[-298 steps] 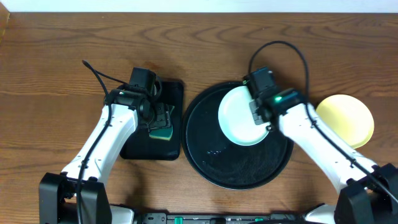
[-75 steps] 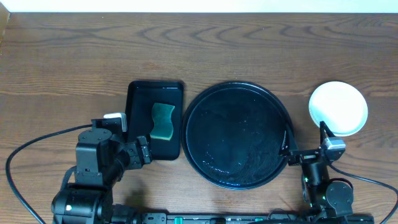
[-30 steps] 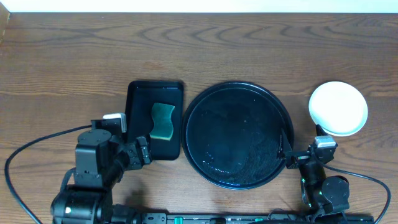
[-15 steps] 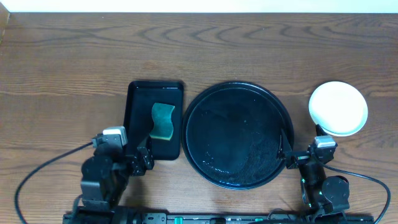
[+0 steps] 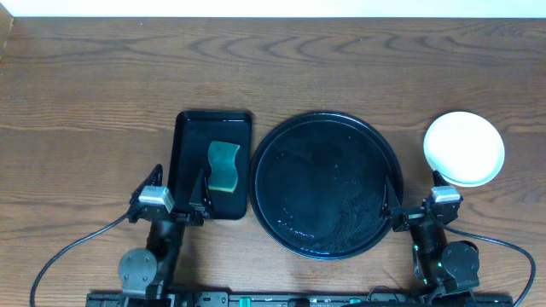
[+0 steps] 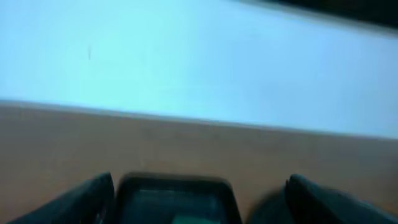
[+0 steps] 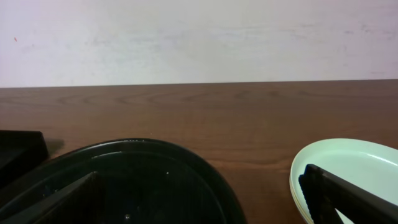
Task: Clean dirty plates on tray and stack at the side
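Note:
The large round black tray (image 5: 324,175) lies mid-table with no plate on it. The plates (image 5: 464,148) sit stacked on the bare wood to its right, a pale mint one on top. In the right wrist view the stack (image 7: 354,163) is at the lower right, with a yellowish edge under the top plate, and the tray (image 7: 143,171) fills the lower left. My right gripper (image 5: 415,201) is open at the front edge, between tray and stack, holding nothing. My left gripper (image 5: 175,193) is open near the front, empty.
A small rectangular black tray (image 5: 192,145) holds a green sponge (image 5: 223,165) left of the round tray. The blurred left wrist view shows that small tray (image 6: 174,196) between my open fingers (image 6: 74,202). A pale wall runs behind the table.
The left arm has folded back toward the front edge, its gripper still open. The right arm has moved the pale plate from over the round tray onto the stack; both trays have stayed put.

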